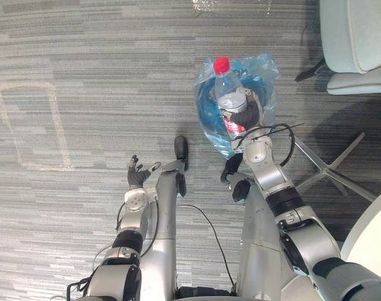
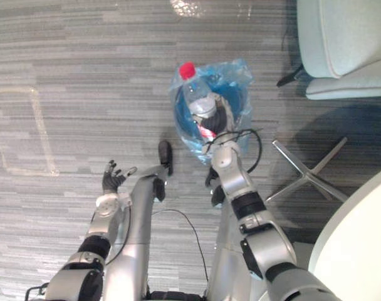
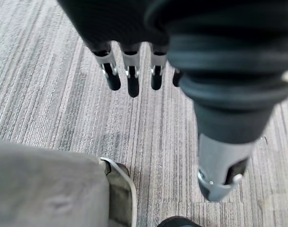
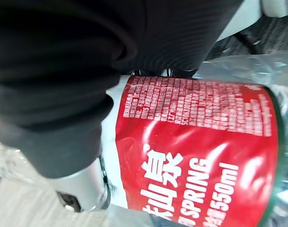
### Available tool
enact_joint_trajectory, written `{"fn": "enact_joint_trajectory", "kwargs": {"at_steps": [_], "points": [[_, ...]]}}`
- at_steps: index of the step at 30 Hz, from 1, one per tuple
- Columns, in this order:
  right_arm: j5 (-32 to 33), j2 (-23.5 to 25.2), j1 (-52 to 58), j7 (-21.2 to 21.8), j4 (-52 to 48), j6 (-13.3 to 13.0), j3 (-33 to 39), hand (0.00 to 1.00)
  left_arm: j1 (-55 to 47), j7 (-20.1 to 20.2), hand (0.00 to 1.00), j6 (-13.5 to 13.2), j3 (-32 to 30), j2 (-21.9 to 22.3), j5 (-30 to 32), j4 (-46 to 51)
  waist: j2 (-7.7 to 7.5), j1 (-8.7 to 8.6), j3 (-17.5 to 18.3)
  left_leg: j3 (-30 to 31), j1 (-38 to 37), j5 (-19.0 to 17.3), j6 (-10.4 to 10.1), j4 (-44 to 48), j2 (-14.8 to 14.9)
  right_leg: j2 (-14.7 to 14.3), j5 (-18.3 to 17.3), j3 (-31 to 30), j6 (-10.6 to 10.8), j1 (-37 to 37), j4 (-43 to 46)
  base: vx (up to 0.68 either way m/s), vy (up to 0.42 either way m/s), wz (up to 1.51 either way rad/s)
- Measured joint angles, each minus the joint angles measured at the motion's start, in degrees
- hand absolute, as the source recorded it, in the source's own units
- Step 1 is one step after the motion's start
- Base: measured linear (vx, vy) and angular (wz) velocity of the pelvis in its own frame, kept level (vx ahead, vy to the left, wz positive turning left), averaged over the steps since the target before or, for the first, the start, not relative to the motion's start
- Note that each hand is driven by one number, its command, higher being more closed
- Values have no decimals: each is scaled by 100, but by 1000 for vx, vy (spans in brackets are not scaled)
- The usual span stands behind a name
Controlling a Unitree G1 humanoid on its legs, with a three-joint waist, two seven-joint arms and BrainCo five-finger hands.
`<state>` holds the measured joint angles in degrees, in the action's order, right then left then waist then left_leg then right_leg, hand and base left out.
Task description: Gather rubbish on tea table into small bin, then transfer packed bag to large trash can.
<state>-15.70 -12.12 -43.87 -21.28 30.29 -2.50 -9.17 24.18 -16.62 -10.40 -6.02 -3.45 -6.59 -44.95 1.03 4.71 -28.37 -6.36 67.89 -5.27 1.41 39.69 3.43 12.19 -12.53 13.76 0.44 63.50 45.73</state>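
The bottle (image 1: 227, 84) is clear glossy plastic, the bag (image 1: 264, 69) crinkled shiny film, the carpet (image 1: 103, 63) matt and ribbed.

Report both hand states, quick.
Left hand: open, holding nothing.
Right hand: opening round the water bottle.

The scene is lit brightly and evenly from above. A patch of glare is seen on the carpet (image 1: 84, 56) at its far edge. A broad, soft shadow is cast around the star-shaped chair base (image 1: 331, 166) below the chair (image 1: 356, 37). Highlights are caught on the blue plastic bag (image 1: 266, 69) and, in the right wrist view, on the red label (image 4: 205, 156) of the water bottle (image 1: 225, 81).
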Motion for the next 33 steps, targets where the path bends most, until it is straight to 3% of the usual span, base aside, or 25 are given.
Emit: {"fn": "enact_joint_trajectory", "kwargs": {"at_steps": [9, 17, 22, 33], "points": [[-2, -93, 5, -153, 2, 5, 260, 0, 0, 37, 0, -40, 95, -27, -23, 2, -6, 2, 8, -9, 14, 101, 47, -84, -21, 25, 2, 1, -3, 54, 0, 3, -3, 3], [-158, -117, 423, -67, -395, -39, 122, 0, -21, 68, 0, 119, 338, -168, -12, -15, -68, 17, 72, -156, -174, 58, -8, -62, 95, -46, 67, -97, -91, -60, -62, -35, -12, -11], [-883, -115, 777, 207, -472, -139, -325, 0, -23, 104, 0, 106, 509, -239, 93, -8, -259, 4, 210, -257, -287, 37, -25, -76, 242, -162, 148, -131, -117, -162, -201, -48, -19, -13], [-2318, 111, 606, 303, 445, -8, -716, 0, 221, 52, 0, 109, 528, -142, 201, -187, -272, -68, 222, -424, -230, 41, -23, -140, 401, -310, 359, -204, -105, -113, -485, -39, -4, -9]]}}
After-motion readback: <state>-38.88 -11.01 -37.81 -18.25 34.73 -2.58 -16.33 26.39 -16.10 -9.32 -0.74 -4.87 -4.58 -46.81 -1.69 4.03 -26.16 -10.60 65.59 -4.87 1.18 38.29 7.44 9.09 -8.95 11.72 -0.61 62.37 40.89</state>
